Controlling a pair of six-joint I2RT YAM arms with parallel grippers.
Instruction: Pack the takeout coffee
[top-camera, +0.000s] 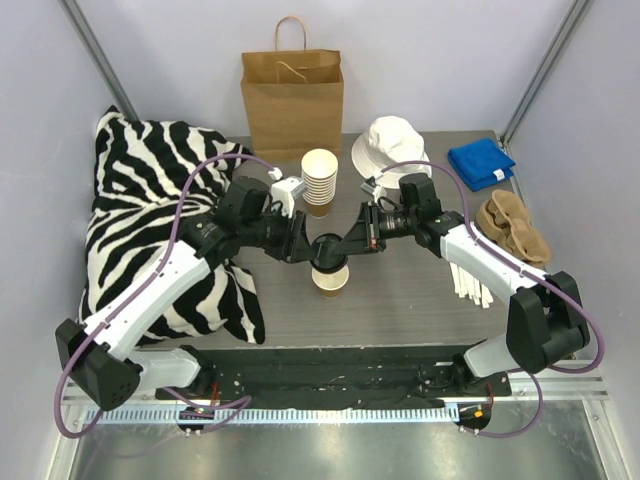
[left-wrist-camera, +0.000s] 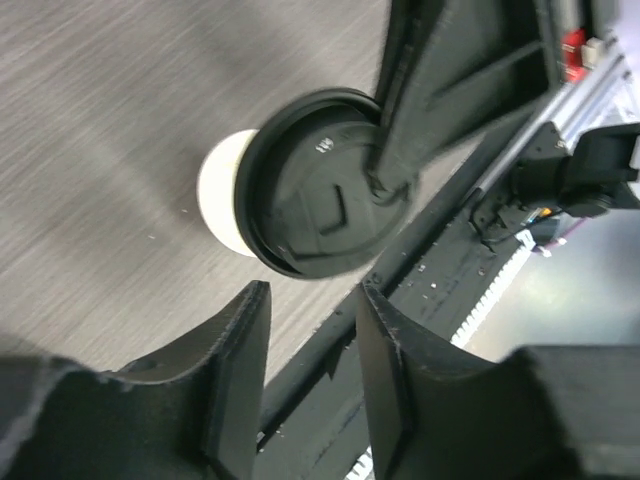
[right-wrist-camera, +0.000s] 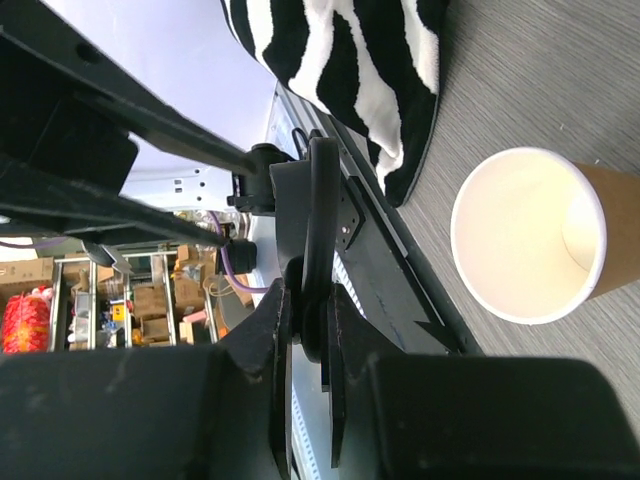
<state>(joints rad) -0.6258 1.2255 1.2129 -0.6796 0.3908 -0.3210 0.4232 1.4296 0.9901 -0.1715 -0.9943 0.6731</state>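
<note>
We see the paper cup (top-camera: 330, 282) standing upright on the grey table (top-camera: 420, 300), just below the middle of the top view. Its mouth is open and nothing shows inside it in the right wrist view (right-wrist-camera: 525, 235). Its black lid (top-camera: 328, 250) is off, held just above it where the two arms meet.

The right gripper (right-wrist-camera: 308, 300) pinches the lid's edge between its fingers; in that view we see the lid (right-wrist-camera: 322, 200) edge-on, left of the cup. In the left wrist view the lid (left-wrist-camera: 320, 200) shows its flat face and covers part of the cup's cream rim (left-wrist-camera: 220, 190). The left gripper (left-wrist-camera: 312, 295) hangs near the lid with its fingers spread and nothing between them.

Along the top of the overhead frame are a brown paper bag (top-camera: 291, 95), a stack of lidless cups (top-camera: 319, 180), a white bucket hat (top-camera: 392, 145) and a blue cloth (top-camera: 481, 162). A pulp cup carrier (top-camera: 512, 225) lies at the right and a zebra-striped blanket (top-camera: 150, 200) at the left.
</note>
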